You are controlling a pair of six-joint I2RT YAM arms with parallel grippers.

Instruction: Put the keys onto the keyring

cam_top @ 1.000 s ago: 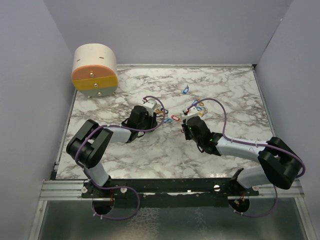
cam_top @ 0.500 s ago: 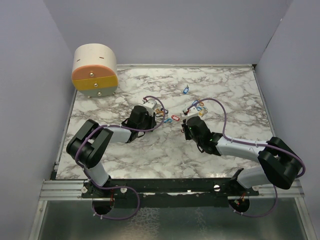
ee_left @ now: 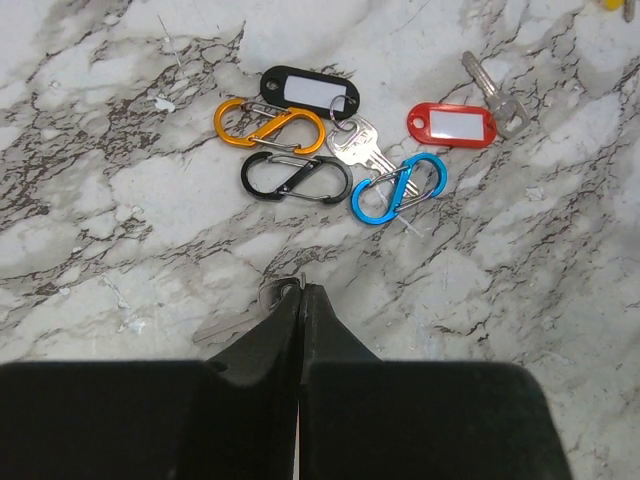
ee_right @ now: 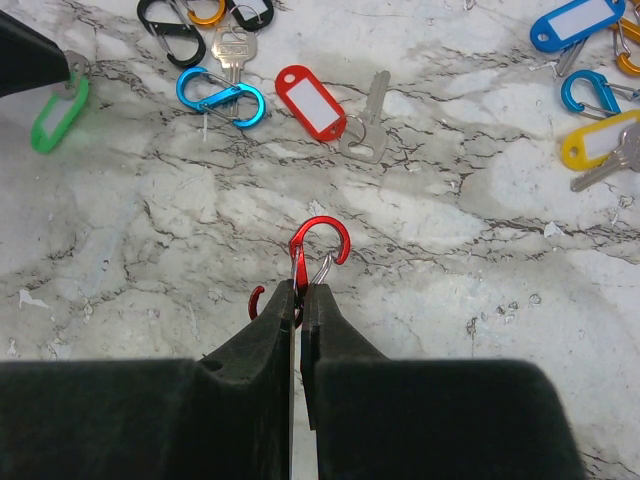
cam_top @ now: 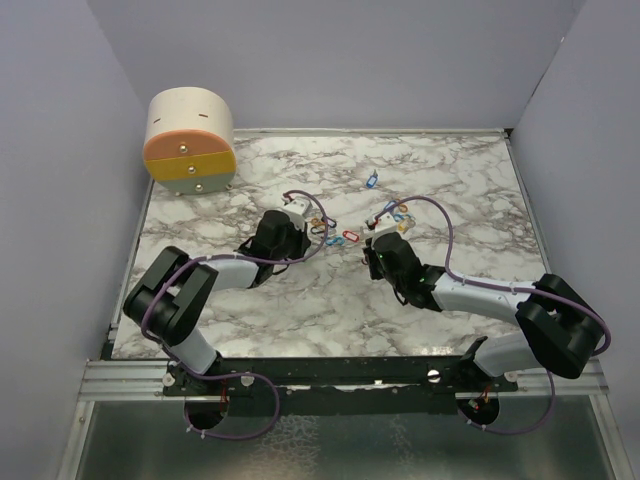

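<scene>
My left gripper [ee_left: 301,290] is shut on the small metal ring of a silver key [ee_left: 232,322]. The right wrist view shows a green tag [ee_right: 55,115] hanging from that ring. My right gripper [ee_right: 300,285] is shut on a red S-shaped carabiner [ee_right: 322,240] just above the marble table [cam_top: 330,300]. A red-tagged key [ee_left: 452,124], a black-tagged key [ee_left: 308,92] and orange [ee_left: 270,124], black [ee_left: 295,177] and blue [ee_left: 400,188] carabiners lie between the two grippers. In the top view the left gripper [cam_top: 300,215] and the right gripper [cam_top: 375,245] face each other mid-table.
A blue tag [ee_right: 585,22], a yellow tag [ee_right: 597,143] and another blue carabiner [ee_right: 590,92] lie to the right of my right gripper. A small blue piece [cam_top: 371,181] lies farther back. A cream and orange drawer box [cam_top: 190,140] stands at the back left corner. Walls enclose the table.
My left arm has shifted a little, its elbow going left and its gripper slightly farther back. The right arm and the red carabiner have not moved.
</scene>
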